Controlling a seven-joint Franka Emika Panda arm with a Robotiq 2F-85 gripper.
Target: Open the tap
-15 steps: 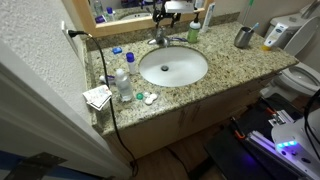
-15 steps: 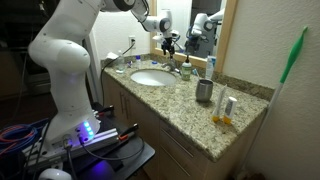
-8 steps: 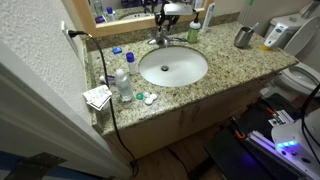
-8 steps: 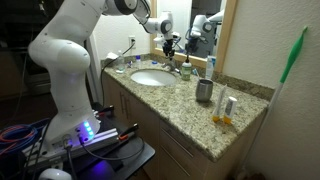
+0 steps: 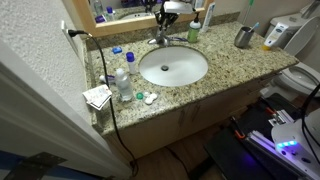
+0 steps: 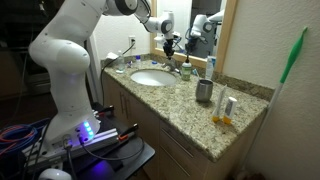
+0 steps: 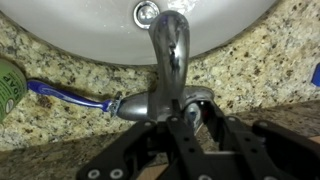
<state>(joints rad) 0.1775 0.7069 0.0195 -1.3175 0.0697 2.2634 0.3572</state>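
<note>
i am looking at the tap (image 7: pixel 168 55) from just behind it in the wrist view. it sits at the back edge of the white basin (image 7: pixel 80 22), on the speckled stone desk (image 5: pixel 230 72), and its spout bends over the bowl so water would fall in there. i see no water coming out, so i think the tap is not open yet.

my pincer (image 7: pixel 198 108) is right at the back of the tap, up high where the shiny handle part is. its two fingers (image 7: pixel 186 116) stand close together with a bit of the shiny metal between them. i cannot tell if they squeeze it or only sit beside it. in an exterior view the pincer (image 5: pixel 162 24) hangs over the tap (image 5: pixel 160 39) by the mirror wall. i think i came in from above because there is so little room there.

a blue razor (image 7: pixel 70 95) lies just beside the tap base. a metal cup (image 5: pixel 243 37) stands well apart from it. i should take care not to bump the razor when i move the handle.
</note>
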